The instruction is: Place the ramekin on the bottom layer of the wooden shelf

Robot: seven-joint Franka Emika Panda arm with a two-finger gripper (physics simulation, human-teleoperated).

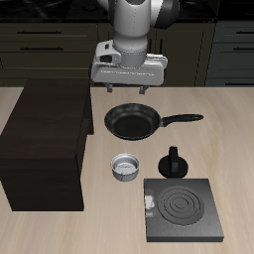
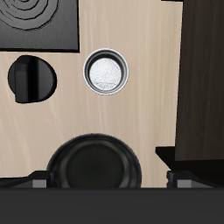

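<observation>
The ramekin point(image 1: 125, 167) is a small round light-grey bowl standing upright on the table, between the wooden shelf point(image 1: 45, 139) and a small black pot. My gripper point(image 1: 127, 91) hangs open above the black frying pan, farther back than the ramekin and well apart from it. In the wrist view the ramekin point(image 2: 105, 70) shows its speckled grey inside, with nothing in it. The gripper point(image 2: 109, 182) has its fingertips point(image 2: 39, 180) spread wide with nothing between them. The shelf's dark side point(image 2: 203, 79) runs along one edge of that view.
A black frying pan point(image 1: 132, 121) with a long handle lies under the gripper. A small black knobbed pot point(image 1: 175, 163) stands beside the ramekin. A flat black stove point(image 1: 184, 208) with a spiral burner sits near the table's front edge.
</observation>
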